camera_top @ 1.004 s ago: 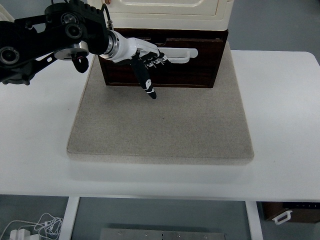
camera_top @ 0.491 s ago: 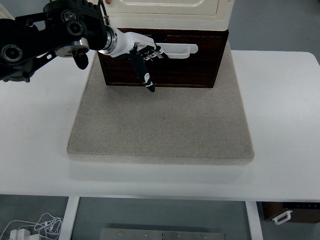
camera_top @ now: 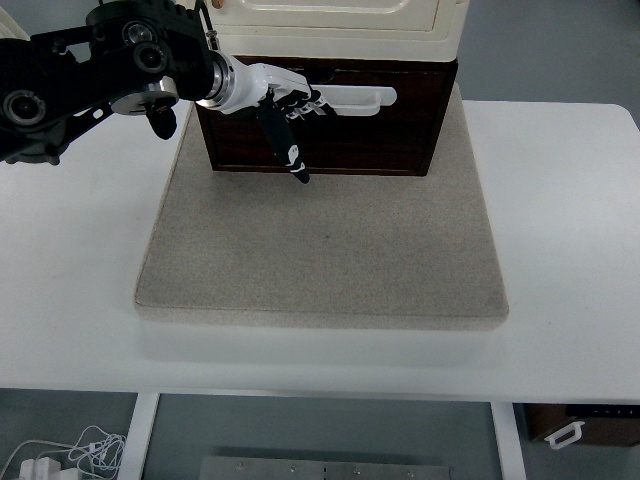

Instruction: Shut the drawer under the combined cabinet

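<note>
A dark brown wooden drawer [camera_top: 370,135] with a white handle [camera_top: 355,98] sits under a cream cabinet [camera_top: 330,20] at the back of the mat. Its front stands out only slightly from the cabinet. My left hand [camera_top: 290,110] comes in from the left on a black arm. Its white fingers [camera_top: 305,105] are curled against the drawer front at the left end of the handle, and the thumb [camera_top: 288,150] points down over the front. It grips nothing.
The cabinet stands on a grey felt mat [camera_top: 320,250] on a white table [camera_top: 570,230]. A white plug and cables [camera_top: 60,460] lie on the floor at the bottom left. A dark box [camera_top: 580,425] shows under the table's right edge.
My left hand has moved back toward the cabinet together with the drawer front, which stands out less now. Over the last half second almost nothing moved.
</note>
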